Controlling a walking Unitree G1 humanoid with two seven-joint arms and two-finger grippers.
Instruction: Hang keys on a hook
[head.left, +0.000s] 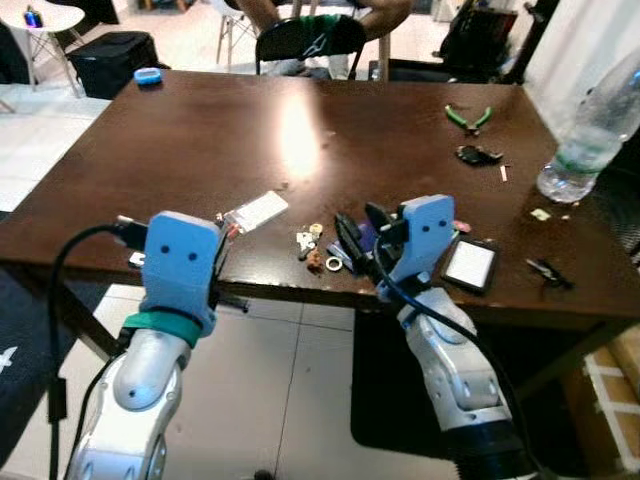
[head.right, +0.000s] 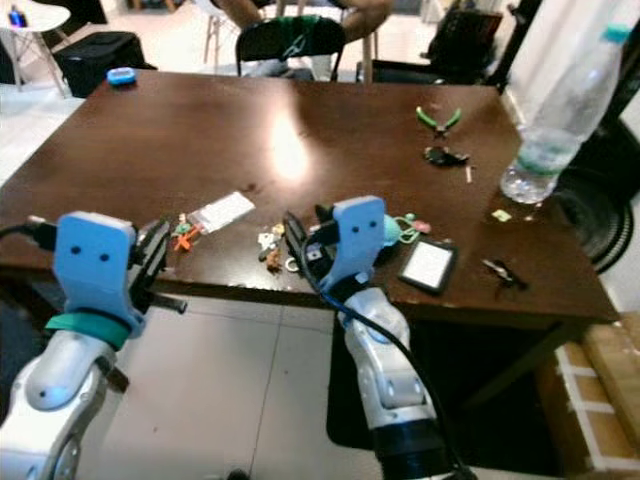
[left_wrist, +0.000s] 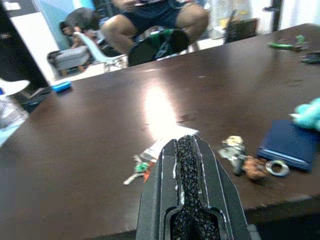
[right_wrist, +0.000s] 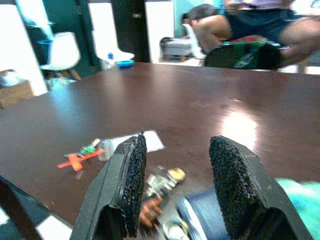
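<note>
A bunch of keys (head.left: 309, 243) with a brown fob and a loose metal ring (head.left: 333, 264) lies near the front edge of the dark wooden table (head.left: 300, 130). A smaller key set with orange and green tags (head.right: 180, 233) lies further left. My right gripper (head.left: 356, 237) hovers open just right of the key bunch, low over the table edge; between its pads (right_wrist: 135, 175) the keys (right_wrist: 159, 184) lie a little below. My left gripper (left_wrist: 186, 144) is shut and empty, held at the front edge near the orange-tagged keys (left_wrist: 139, 170).
A white card (head.left: 256, 211) lies left of the keys. A blue wallet (left_wrist: 289, 143), a teal soft toy (left_wrist: 310, 113) and a small screen device (head.left: 470, 265) lie to the right. Green pliers (head.left: 467, 116) and a water bottle (head.left: 596, 125) stand far right. A person (head.left: 310, 25) sits opposite.
</note>
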